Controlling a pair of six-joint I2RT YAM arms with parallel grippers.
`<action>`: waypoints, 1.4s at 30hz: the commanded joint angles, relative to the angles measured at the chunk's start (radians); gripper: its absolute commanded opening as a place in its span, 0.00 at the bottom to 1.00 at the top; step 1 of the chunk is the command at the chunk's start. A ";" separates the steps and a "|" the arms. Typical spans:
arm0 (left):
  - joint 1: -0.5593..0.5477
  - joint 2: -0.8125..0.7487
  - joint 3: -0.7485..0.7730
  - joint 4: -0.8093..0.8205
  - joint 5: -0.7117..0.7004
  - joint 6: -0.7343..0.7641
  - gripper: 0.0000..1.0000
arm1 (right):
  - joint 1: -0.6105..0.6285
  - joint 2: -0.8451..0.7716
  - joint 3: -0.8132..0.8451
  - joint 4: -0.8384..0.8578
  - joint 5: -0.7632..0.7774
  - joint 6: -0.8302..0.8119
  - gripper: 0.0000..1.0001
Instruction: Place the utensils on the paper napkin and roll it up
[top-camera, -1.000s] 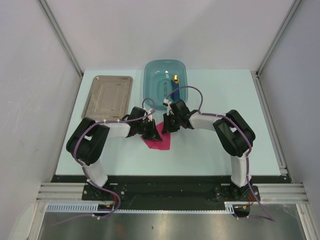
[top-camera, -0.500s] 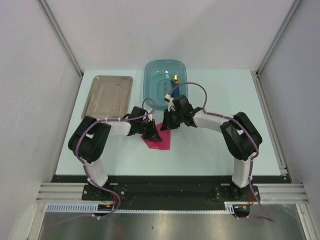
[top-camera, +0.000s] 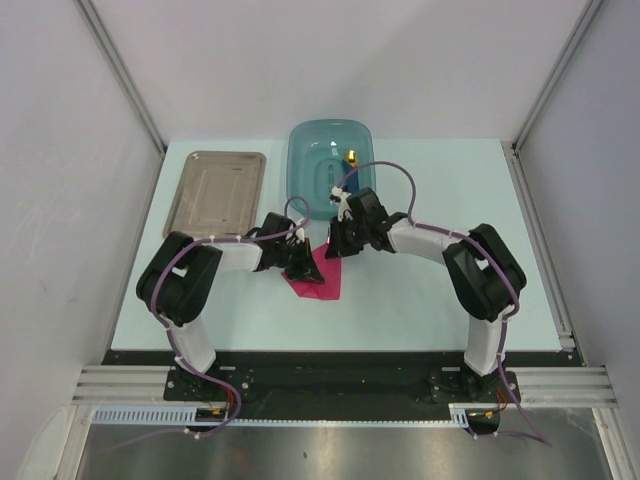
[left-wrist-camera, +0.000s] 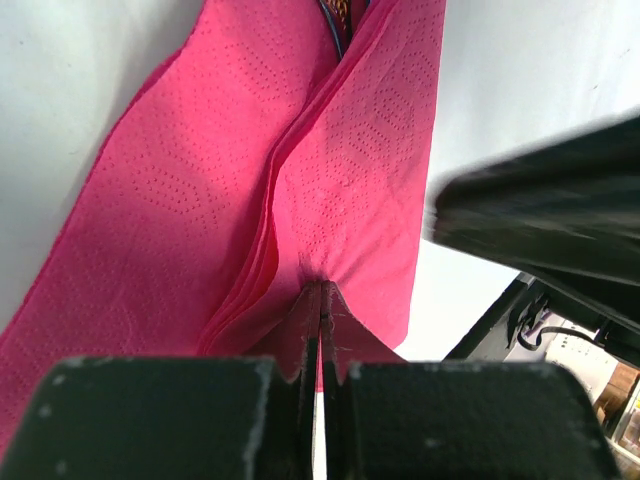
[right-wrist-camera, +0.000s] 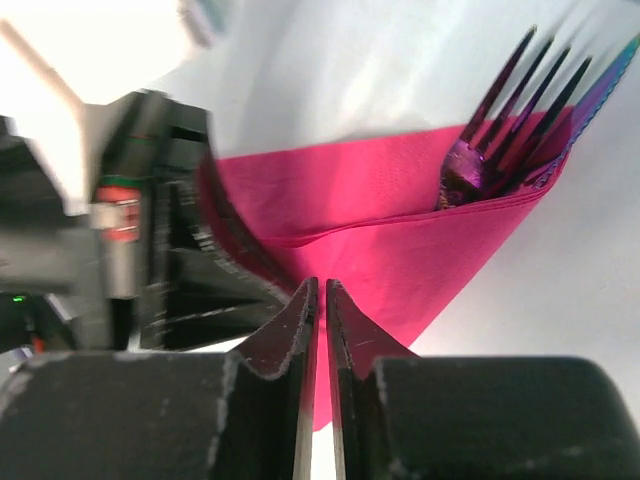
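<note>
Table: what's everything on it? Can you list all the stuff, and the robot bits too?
paper napkin: one, bright pink, folded, table's middle, between the hands
utensils: fork tines showing, purplish, poking from the napkin; number hidden
tray: one, grey-brown metal, far left
tub: one, see-through teal, far middle
blue thing with yellow tip: one, inside the tub
table: one, pale blue-green
left hand: one, black, shut on the napkin's fold
right hand: one, black, fingers nearly together at the napkin
</note>
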 joint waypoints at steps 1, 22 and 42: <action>-0.006 0.030 -0.015 -0.049 -0.126 0.045 0.00 | 0.009 0.064 0.013 0.037 0.033 -0.034 0.11; 0.074 -0.246 -0.060 -0.092 -0.090 0.068 0.60 | 0.009 0.136 -0.110 0.124 0.093 -0.116 0.07; 0.174 -0.061 -0.120 0.006 0.031 0.090 0.67 | 0.004 0.149 -0.116 0.129 0.096 -0.100 0.06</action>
